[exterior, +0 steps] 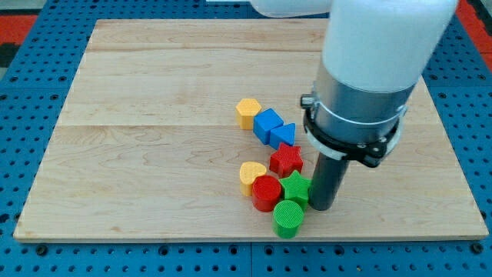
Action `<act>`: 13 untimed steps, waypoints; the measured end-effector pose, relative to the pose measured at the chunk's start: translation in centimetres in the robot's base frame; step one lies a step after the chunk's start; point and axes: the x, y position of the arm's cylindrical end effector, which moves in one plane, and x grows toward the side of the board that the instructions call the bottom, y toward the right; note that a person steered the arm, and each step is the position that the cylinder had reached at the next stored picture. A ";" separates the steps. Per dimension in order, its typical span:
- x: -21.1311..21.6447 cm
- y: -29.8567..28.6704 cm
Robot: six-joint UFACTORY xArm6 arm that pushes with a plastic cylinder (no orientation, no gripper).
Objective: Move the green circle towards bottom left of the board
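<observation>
Green circle (288, 218) sits near the bottom edge of the board (154, 115), right of centre, lowest piece of a tight cluster. Taking it as the landmark: green star (296, 187) just above it and touching or nearly so; red circle (267, 192) up and to its left, close; yellow heart (250, 176) beyond the red circle; red star (286, 159) further up. A yellow hexagon (247, 112), blue cube (268, 124) and blue triangle (283, 135) lie well above it.

My tip (321, 208) is down on the board just up and to the right of the green circle, beside the green star. No gripper on this rig, so nothing opens, closes or holds; the rod only pushes.

Risks as I judge them: pushing left from here catches the green star first and drags the red circle along. An off-centre contact could roll the circle toward the bottom edge, which is close, and off the board. The arm body hides part of the board above the tip.
</observation>
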 end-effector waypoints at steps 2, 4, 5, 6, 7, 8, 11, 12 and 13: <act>4.5 6.1; 2.0 -6.8; 0.0 -12.1; -1.3 -14.2; -0.7 -12.0; 1.6 -4.6; 2.9 -0.2; 4.6 0.7; 4.6 -2.0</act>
